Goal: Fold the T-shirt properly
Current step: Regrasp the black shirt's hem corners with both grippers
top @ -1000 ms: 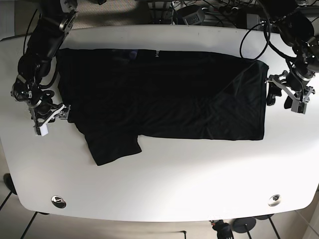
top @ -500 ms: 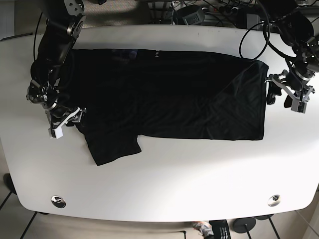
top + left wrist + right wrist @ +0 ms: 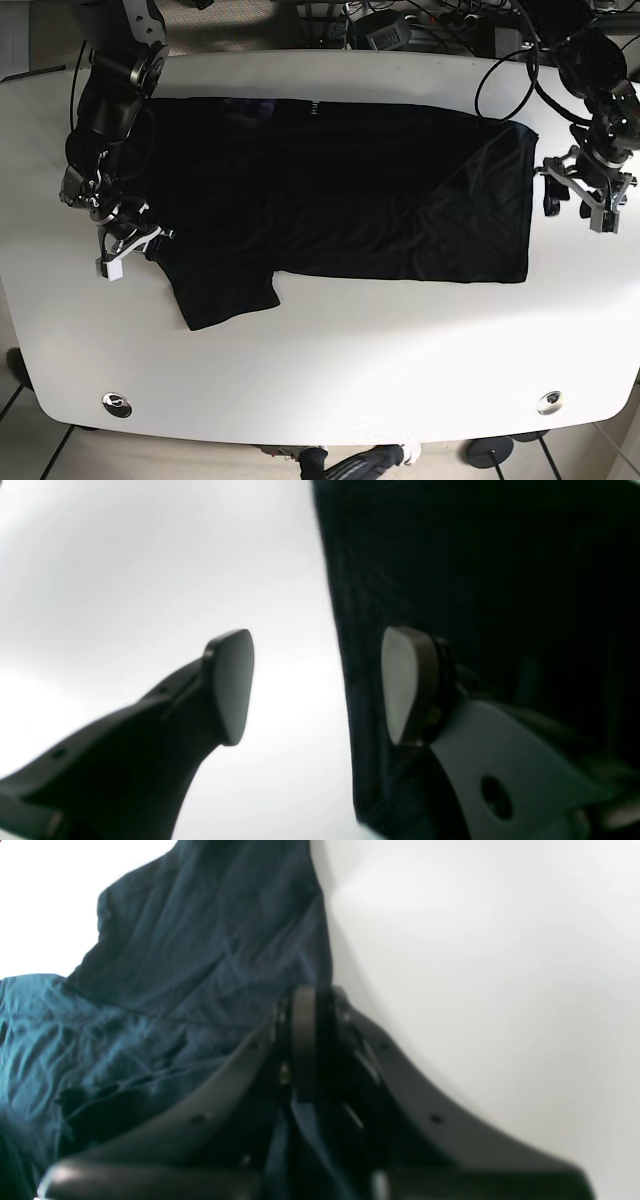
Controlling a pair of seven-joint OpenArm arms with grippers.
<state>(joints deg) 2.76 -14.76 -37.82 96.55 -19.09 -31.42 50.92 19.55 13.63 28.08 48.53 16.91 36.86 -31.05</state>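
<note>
**A:** How would the dark, soft cotton T-shirt (image 3: 330, 195) have handled, and where was it?

**B:** It lay flat on the white, rounded table (image 3: 330, 380), spread across the far half. I judged it light and limp, with no stiffness at all, likely to sag and crease wherever it was lifted. Corners and hems looked like the sensible places to grip, since a pinch in the middle would only bunch it.

**A:** Which way did it point?

**B:** Its long axis ran left to right. The collar end sat at the left, with one short sleeve (image 3: 228, 292) jutting toward the near edge, and the bottom hem lay at the right, where a corner appeared already turned over on a diagonal.

**A:** And the grippers?

**B:** The right gripper (image 3: 305, 1040) had its fingers clenched on a fold of the cloth at the left edge, by the sleeve; fabric ran down between them in the wrist view. The left gripper (image 3: 310, 685) was spread wide, grasping nothing, straddling the right hem with one finger (image 3: 407, 685) over the cloth and the other over bare table.
</note>
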